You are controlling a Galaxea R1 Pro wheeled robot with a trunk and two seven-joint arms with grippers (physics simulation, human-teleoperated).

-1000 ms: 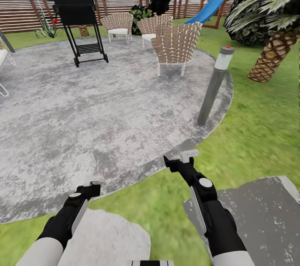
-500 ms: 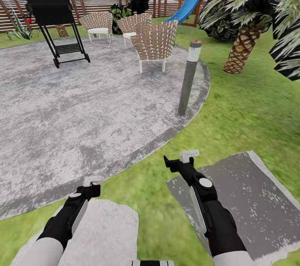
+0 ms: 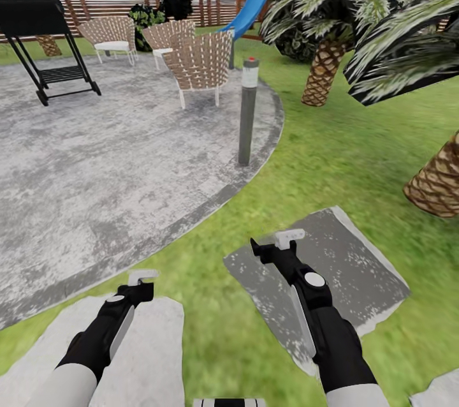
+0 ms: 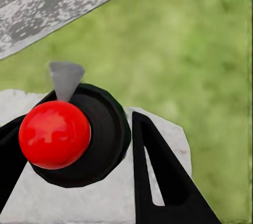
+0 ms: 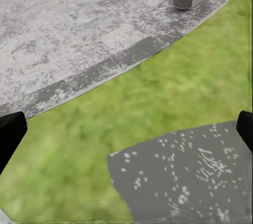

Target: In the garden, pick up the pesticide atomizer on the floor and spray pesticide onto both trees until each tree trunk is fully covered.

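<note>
Robot in transit thru garden, atomizer and task trees in sight.
Head: left gripper (image 3: 141,277) at 7 o'clock, state unclear; right gripper (image 3: 275,245) spread wide, empty; light post (image 3: 247,112) at 12, collision risk w/ base. R wrist: fingertips far apart over stepping stone (image 5: 195,176).

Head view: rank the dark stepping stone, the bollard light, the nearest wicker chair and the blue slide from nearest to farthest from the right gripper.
1. Dark stepping stone, directly under the right gripper.
2. Bollard light, ahead at the patio's edge.
3. Nearest wicker chair, on the patio beyond it.
4. Blue slide, far back by the fence.
</note>
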